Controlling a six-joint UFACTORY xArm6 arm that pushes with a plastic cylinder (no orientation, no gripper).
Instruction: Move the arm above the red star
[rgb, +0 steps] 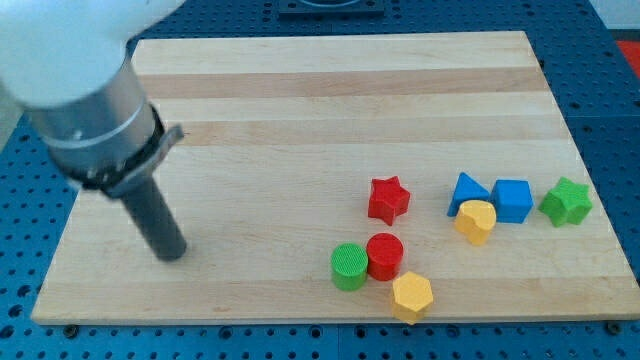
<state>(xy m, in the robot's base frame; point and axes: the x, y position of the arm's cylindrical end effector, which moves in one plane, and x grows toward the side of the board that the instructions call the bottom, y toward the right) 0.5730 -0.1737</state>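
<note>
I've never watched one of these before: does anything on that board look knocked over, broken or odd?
Nothing stands out. The red star and the other blocks sit flat on the wooden board, all gathered toward the view's lower right, none stacked, tipped or visibly damaged. My tip rests far off at the view's left, touching no block.

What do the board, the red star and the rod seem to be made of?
Board: looks like pale wood, glued strips with visible grain, smooth satin finish.
Red star: probably moulded or printed plastic, one even colour, matte.
Rod, ending at my tip far to the view's left of all blocks: dark and dull, maybe rubber or plastic; blur leaves it open.
</note>
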